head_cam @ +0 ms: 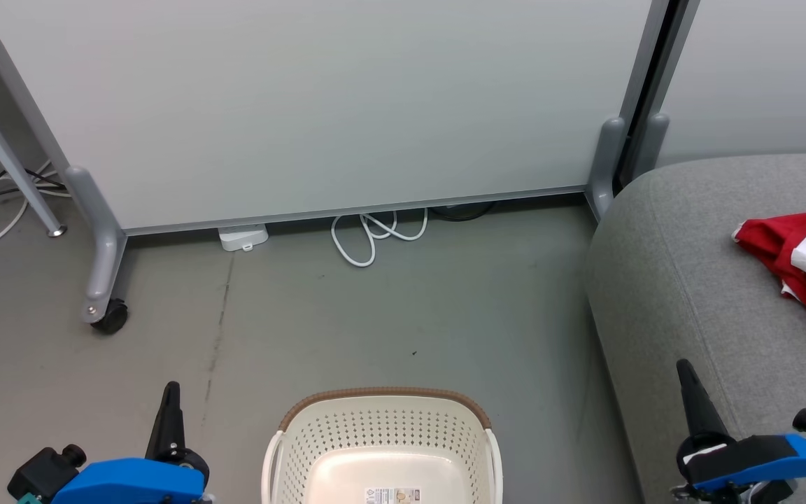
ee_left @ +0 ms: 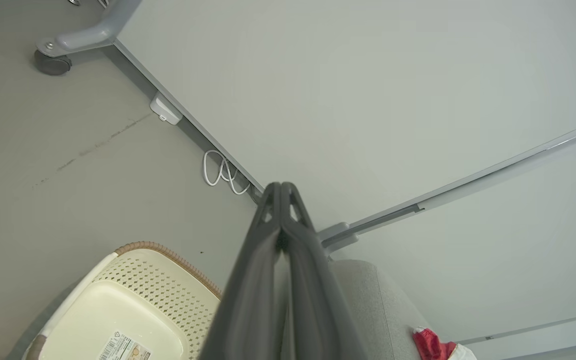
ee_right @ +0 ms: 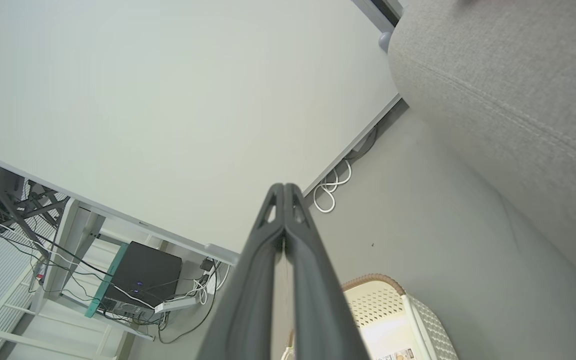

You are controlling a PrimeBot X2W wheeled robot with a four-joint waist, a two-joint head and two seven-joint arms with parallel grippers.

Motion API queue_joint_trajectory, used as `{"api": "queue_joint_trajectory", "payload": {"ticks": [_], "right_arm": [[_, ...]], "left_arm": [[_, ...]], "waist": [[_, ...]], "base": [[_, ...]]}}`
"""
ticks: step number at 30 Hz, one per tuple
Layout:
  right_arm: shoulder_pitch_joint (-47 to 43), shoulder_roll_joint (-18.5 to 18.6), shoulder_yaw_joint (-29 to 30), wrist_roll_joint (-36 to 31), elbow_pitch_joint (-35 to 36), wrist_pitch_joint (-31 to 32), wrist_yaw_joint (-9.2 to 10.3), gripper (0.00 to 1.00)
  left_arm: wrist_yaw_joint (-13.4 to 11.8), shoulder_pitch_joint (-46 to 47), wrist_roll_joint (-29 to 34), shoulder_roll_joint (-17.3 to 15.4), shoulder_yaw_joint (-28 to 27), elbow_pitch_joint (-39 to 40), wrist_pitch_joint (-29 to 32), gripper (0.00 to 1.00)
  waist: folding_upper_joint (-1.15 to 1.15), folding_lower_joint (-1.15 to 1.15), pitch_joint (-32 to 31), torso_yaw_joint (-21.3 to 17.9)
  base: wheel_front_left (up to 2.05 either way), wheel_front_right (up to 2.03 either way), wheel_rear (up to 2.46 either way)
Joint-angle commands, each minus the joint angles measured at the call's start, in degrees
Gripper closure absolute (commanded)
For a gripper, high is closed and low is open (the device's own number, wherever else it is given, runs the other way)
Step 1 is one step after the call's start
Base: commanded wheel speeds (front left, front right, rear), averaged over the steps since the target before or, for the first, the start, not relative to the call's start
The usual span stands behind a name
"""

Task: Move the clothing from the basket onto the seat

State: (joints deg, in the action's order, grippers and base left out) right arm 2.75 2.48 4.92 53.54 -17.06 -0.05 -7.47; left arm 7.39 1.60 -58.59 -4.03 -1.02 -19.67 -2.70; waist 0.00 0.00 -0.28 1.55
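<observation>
The left hand (ee_left: pixel 281 187), fingers pressed together on nothing, hangs beside the basket (head_cam: pixel 383 394), which stands on the floor (head_cam: pixel 375 308) with a label (head_cam: pixel 392 495) on its bottom. The right hand (ee_right: pixel 284 187), likewise closed and holding nothing, hovers by the seat's (head_cam: pixel 683 280) rounded edge. The clothing (head_cam: pixel 788 245) lies heaped on the seat, well apart from both hands.
</observation>
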Motion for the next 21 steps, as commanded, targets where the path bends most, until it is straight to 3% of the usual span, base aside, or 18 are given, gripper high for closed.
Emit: {"api": "queue_joint_trajectory", "payload": {"ticks": [1,21], "right_arm": [[1.5,0.4,0.2,1.5,1.0,0.2,-0.02,1.00],[2.4,0.4,0.7,14.9,1.8,2.5,-0.03,1.00]], "left_arm": [[0.1,1.6,-1.1,-0.1,-0.4,0.9,0.2,1.00],[0.1,2.9,-12.8,0.3,-2.3,2.7,3.6,1.00]], "waist": [[0.00,0.00,0.0,0.0],[0.00,0.00,0.1,-0.5]], "base": [[0.00,0.00,0.00],[0.00,0.00,0.00]]}}
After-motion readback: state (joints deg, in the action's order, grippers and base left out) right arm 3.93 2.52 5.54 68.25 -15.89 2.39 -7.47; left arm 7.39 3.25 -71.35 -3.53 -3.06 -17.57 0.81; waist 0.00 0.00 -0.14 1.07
